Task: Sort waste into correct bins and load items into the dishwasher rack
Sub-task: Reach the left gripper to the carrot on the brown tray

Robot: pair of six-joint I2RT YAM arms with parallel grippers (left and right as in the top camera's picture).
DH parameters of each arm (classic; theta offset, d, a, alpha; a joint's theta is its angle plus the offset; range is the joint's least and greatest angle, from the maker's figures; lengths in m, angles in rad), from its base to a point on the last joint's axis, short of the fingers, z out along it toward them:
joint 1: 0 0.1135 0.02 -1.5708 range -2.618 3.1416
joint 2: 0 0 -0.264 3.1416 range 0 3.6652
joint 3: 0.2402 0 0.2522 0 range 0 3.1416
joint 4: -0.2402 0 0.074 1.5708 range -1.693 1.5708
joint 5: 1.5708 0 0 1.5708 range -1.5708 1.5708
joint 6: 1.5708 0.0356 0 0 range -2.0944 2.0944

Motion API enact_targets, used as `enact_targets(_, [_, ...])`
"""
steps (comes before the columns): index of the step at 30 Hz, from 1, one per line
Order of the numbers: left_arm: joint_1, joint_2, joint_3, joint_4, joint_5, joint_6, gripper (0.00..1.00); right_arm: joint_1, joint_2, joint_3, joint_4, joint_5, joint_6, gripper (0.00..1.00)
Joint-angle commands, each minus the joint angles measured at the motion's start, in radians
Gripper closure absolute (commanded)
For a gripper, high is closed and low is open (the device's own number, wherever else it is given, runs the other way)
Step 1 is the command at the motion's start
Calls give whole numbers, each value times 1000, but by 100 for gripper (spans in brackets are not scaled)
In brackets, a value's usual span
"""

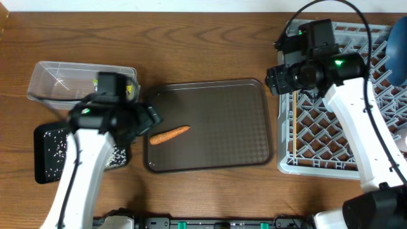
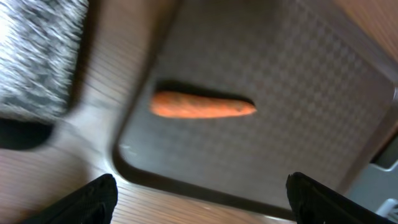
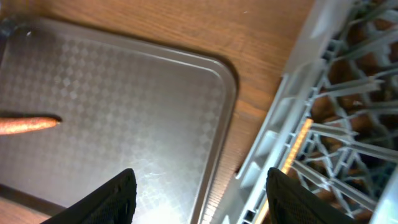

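1. Carrot (image 1: 169, 134) is lying flat on the brown tray (image 1: 222, 102), near the tray's 9 o'clock edge, thin tip pointing toward 2 o'clock, nothing touching it.
2. Left claw (image 2: 202, 196) is hovering over the tray's 9 o'clock edge, just beside the carrot. The jaws are standing wide apart and gripping nothing. In the wrist view the carrot is lying ahead of the fingers, apart from both.
3. Right claw (image 3: 199, 193) is hovering over the gap between the tray's 2 o'clock corner and the rack (image 1: 331, 159). The jaws are standing open with nothing between them.
4. Rack is sitting at the table's (image 1: 191, 38) 3 o'clock side, just beside the brown tray. A thin yellowish stick (image 1: 294, 121) is lying along the rack's 9 o'clock wall; cannot tell if it is one stick or two.
5. Blue plate (image 1: 397, 44) is showing at the rack's 2 o'clock corner, cut off by the frame edge.
6. Clear tub (image 1: 57, 76) is sitting at the table's 10 o'clock, with a yellow-green wrapper (image 1: 131, 91) showing at its 3 o'clock end, partly hidden by the left arm.
7. Black tray (image 1: 39, 159) is sitting at 8 o'clock, just below the tub, with white rice (image 1: 54, 143) scattered over it; the left arm is covering its 3 o'clock part.
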Motion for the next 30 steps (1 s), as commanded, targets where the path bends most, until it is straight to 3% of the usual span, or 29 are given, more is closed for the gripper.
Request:
enact_targets(1, [-65, 81, 3, -3, 24, -313, 10, 17, 39, -2, 1, -14, -20, 34])
enact_targets(5, [-121, 176, -1, -14, 25, -639, 9, 17, 70, -2, -10, -13, -20, 35])
enact_targets(8, [-145, 243, -1, 3, 10, -767, 9, 17, 84, -2, -13, -11, -20, 35])
enact_targets(13, [-153, 339, -1, 27, 7, -826, 9, 17, 84, -2, -12, -2, -20, 34])
enact_targets(27, [-153, 525, -1, 118, -122, -826, 9, 16, 84, -2, -17, 13, -20, 34])
enact_targets(28, [-153, 526, -1, 121, -135, -826, 10, 16, 84, -2, -17, 13, -21, 34])
enact_targets(30, [-153, 526, -1, 121, -144, -826, 26, 16, 84, -2, -18, 13, -20, 34])
